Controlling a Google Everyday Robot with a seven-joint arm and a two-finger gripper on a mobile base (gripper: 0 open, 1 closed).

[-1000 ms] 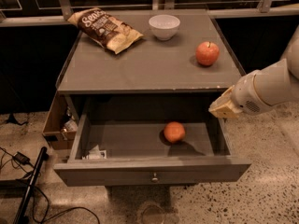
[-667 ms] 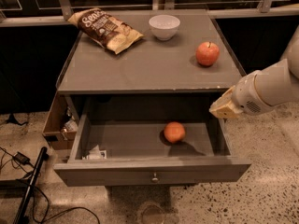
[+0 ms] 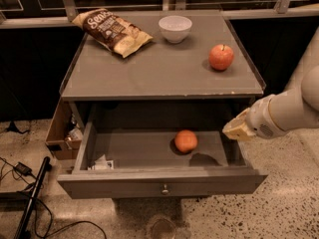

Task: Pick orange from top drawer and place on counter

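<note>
The orange (image 3: 186, 141) lies in the open top drawer (image 3: 159, 182), right of its middle, on the drawer floor. The drawer is pulled out from the grey cabinet; its front panel has a small round knob (image 3: 164, 188). The counter (image 3: 159, 68) is the cabinet's flat grey top. My gripper (image 3: 238, 129) is at the end of the white arm coming in from the right. It hangs over the drawer's right wall, to the right of the orange and apart from it.
On the counter are a chip bag (image 3: 112, 31) at the back left, a white bowl (image 3: 175, 28) at the back middle and a red apple (image 3: 221, 57) at the right. A small packet (image 3: 102, 164) lies in the drawer's front left corner. A cardboard box (image 3: 62, 136) and cables are on the floor at the left.
The gripper has moved slightly left and down toward the drawer's right wall. The orange has not moved.
</note>
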